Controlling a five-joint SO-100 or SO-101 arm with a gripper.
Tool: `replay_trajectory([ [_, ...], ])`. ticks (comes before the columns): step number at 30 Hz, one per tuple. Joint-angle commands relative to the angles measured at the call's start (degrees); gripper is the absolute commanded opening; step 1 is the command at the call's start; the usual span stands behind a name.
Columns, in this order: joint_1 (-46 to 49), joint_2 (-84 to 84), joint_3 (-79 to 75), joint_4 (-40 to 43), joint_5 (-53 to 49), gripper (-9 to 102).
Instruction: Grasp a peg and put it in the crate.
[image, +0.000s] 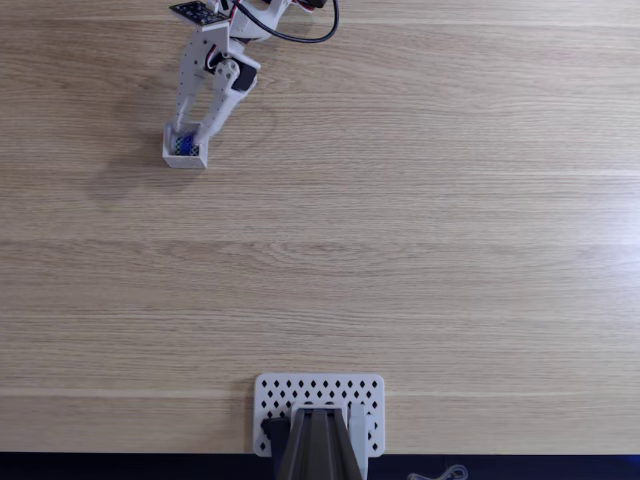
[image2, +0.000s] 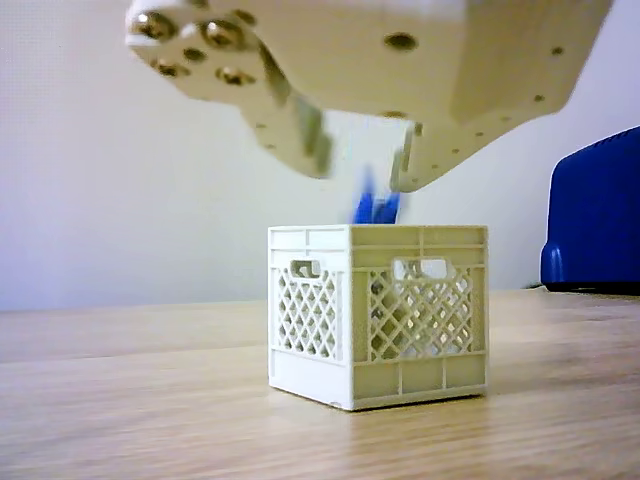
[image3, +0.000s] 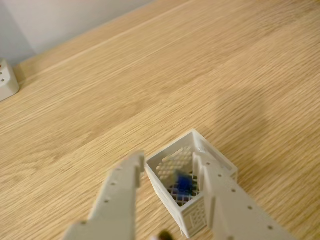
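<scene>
your wooden table (image: 420, 250) takes up most of the fixed view, with the arm (image: 215, 60) reaching in from 12 o'clock and bent down toward 11 o'clock, and the white perforated plate (image: 320, 392) at 6 o'clock, well apart from the work. the small white crate (image2: 378, 315) sits upright on the table under the arm's tip; in the wrist view it lies at about 5 o'clock, between the two white fingers (image3: 117, 197). the gripper (image2: 365, 165) hangs just above the crate's rim in the other view, its jaws parted with a clear gap and pinching nothing that you can see. the blue peg (image2: 375, 208) pokes up above the rim in that view, blurred, and in the wrist view it shows as a blue smear over the dark mesh floor, so i judge it is inside the crate or dropping into it; whether it is at rest you cannot tell. a dark blue object (image2: 595, 215) stands at 3 o'clock in the other view, apart from the crate. treat the peg as very light, stiff and smooth plastic: it will likely skid or flip under a glancing touch, so if you must retake it, pinch across its long flat sides near the middle. the crate looks light enough to be nudged by a finger.
</scene>
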Motion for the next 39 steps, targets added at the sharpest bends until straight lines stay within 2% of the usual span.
replay_trajectory([
  [1,0.70,1.41,-3.43,-1.85,0.53,19],
  [4,0.79,1.49,-3.34,-1.14,0.62,12],
  [7,0.79,2.11,-3.25,-0.97,0.70,-3],
  [12,-0.09,10.28,-1.41,0.35,3.69,0],
  [17,-5.10,25.75,3.52,6.77,17.93,-1],
  [25,-16.88,53.61,10.11,24.08,47.20,-1],
  [32,-26.37,70.40,13.80,47.02,66.09,-1],
  [39,-31.46,81.91,14.59,67.41,85.43,-1],
])
